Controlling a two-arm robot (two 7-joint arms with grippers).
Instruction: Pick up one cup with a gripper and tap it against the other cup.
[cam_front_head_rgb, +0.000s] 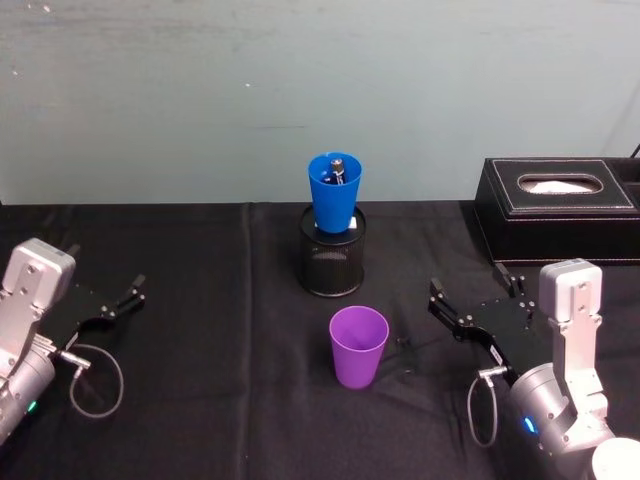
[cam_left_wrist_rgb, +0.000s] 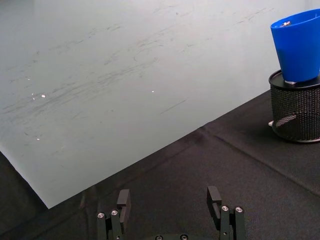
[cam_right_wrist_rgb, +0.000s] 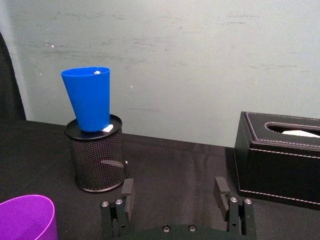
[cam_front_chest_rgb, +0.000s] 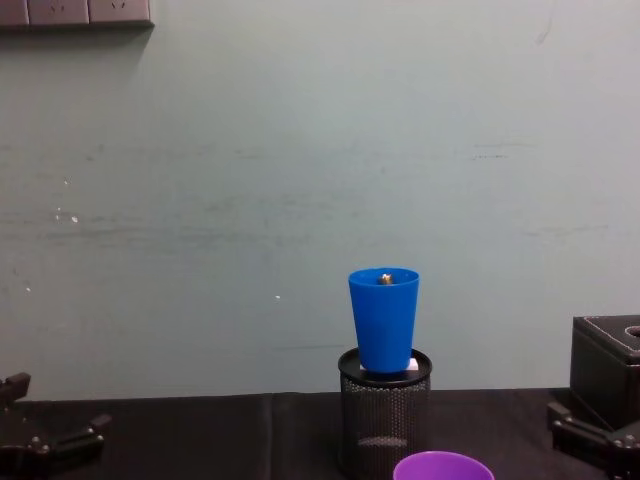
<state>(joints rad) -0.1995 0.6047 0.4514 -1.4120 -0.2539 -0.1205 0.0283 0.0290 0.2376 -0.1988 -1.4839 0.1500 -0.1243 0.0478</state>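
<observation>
**Purple cup waits untouched on the counter**

Purple cup (cam_front_head_rgb: 359, 345) stands upright, mouth up, on the black-clothed counter (cam_front_head_rgb: 200, 350), just in front of the wire-mesh pen holder (cam_front_head_rgb: 332, 252). One blue cup (cam_front_head_rgb: 334, 192) sits perched on that upturned holder, raised above the counter, so a tap will likely need the purple cup lifted to its height. Two grippers flank the scene: the right gripper (cam_front_head_rgb: 470, 300), fingers apart, rests near the purple cup; the left gripper (cam_front_head_rgb: 135, 292), also spread, lies well apart. One black tissue box (cam_front_head_rgb: 560, 208) sits at the right.
</observation>
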